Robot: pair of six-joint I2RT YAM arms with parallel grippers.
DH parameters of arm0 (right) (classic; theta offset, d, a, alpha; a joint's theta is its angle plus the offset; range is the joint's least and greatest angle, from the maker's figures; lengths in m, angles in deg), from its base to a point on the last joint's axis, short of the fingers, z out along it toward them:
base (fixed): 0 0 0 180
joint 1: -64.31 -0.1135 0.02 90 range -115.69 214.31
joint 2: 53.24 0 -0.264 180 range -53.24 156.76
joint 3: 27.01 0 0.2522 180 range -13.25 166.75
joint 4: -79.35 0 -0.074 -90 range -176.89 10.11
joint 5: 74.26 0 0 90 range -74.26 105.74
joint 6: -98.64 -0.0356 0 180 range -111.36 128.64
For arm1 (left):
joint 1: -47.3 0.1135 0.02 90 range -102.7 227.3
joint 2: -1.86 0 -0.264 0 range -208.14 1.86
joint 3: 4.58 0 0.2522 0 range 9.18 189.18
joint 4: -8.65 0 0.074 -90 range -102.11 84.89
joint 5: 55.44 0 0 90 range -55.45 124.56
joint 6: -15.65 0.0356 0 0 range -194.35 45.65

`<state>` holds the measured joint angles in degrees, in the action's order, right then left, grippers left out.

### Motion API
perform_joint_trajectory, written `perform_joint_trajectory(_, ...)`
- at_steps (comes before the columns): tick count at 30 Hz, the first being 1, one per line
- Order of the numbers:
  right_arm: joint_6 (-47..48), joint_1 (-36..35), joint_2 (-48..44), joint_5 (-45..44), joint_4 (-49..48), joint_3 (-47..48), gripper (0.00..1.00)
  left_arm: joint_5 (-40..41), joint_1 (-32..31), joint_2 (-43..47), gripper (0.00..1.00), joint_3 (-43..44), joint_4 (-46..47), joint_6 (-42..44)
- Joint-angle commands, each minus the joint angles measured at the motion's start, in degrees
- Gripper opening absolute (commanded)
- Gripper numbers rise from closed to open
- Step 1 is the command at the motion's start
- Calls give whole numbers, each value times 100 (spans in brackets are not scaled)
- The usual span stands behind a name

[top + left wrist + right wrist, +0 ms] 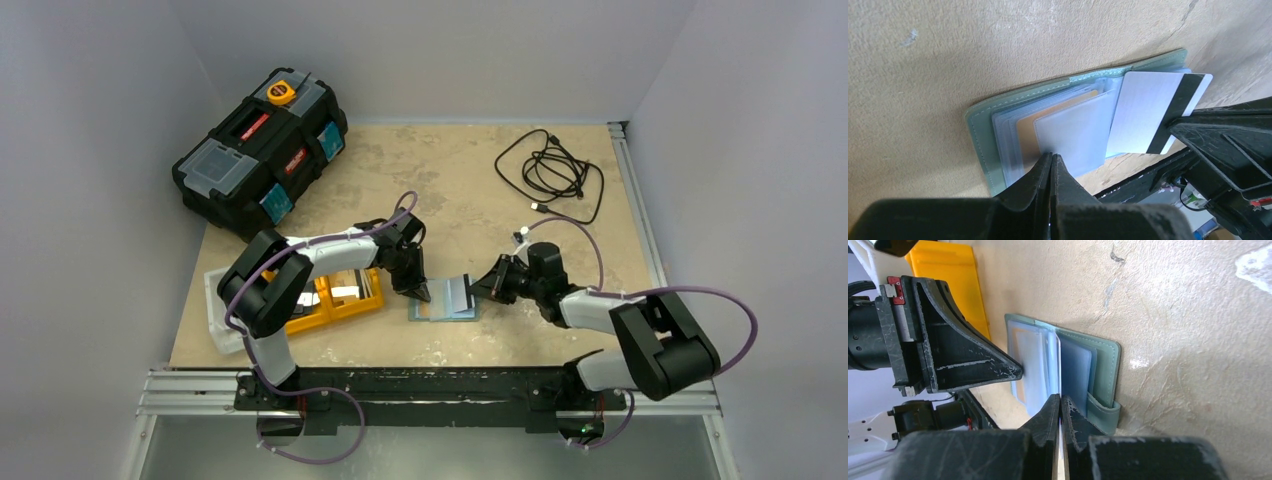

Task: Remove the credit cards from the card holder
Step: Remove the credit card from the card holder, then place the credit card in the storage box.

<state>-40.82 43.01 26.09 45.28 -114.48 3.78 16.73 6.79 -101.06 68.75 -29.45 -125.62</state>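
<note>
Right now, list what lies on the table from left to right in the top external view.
black toolbox → orange tray → card holder → black cable

One grey-green card holder [979, 135]. Two credit cards can be made out: one white card [1143, 112] with a black stripe and one tan card [1025, 140] in a sleeve. One orange tray [352, 306], one black toolbox [260, 150], one black cable [550, 175]. Two arms: left end effector [418, 290], right end effector [478, 288].

Black-and-white left arm [300, 262], matching right arm [640, 335], looping purple cables [690, 289], scuffed black fingers [968, 360]
</note>
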Motion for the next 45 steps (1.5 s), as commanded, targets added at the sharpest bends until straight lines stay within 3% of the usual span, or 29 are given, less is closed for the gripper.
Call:
perform_joint_trajectory(1,268,36,-430,-341,778,202,0,505,43,-238,0,-5,-271,326)
perform_joint_trajectory(9,318,38,-1060,-344,1462,514,0,272,-14,114,0,388,-328,522)
perform_joint_trajectory(15,268,42,-1232,-202,1677,761,0,228,5,918,50,432,-508,662)
perform_joint_trajectory(19,73,37,-1240,96,1561,913,0,-89,129,1550,64,140,-257,658)
perform_joint_trajectory(31,-850,29,-1168,1005,601,1250,0,-1204,624,2732,66,-582,311,642)
perform_joint_trajectory(45,-1969,-302,-962,1506,-686,1278,0,-2211,821,2852,65,-916,1512,132)
